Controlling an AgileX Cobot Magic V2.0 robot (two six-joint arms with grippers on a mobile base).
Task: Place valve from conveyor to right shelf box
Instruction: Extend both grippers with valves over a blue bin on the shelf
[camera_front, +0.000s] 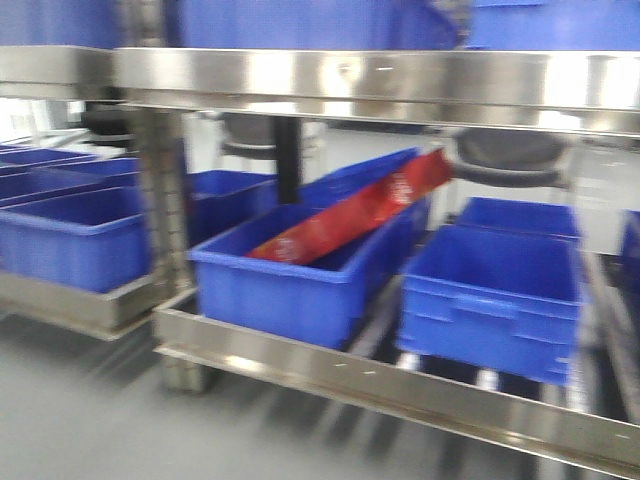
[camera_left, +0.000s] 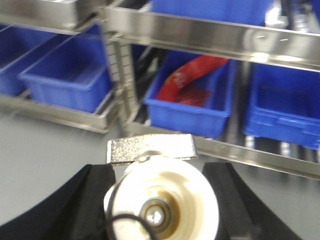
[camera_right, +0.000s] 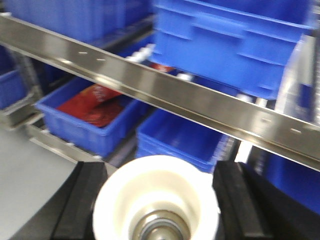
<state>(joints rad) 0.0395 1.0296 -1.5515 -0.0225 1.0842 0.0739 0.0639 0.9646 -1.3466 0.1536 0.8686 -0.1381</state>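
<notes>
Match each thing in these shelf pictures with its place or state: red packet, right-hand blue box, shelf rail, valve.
Things:
1. red packet
2. right-hand blue box
3. shelf rail
4. valve

Places or states:
A. shiny steel
B. held by the left gripper
C. looks empty
D. leaning in the middle blue box

Pairs: 1-D, 2-C, 3-A, 4-B.

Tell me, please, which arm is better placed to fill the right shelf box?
Left: its tool holds a valve; the right tool is empty.
</notes>
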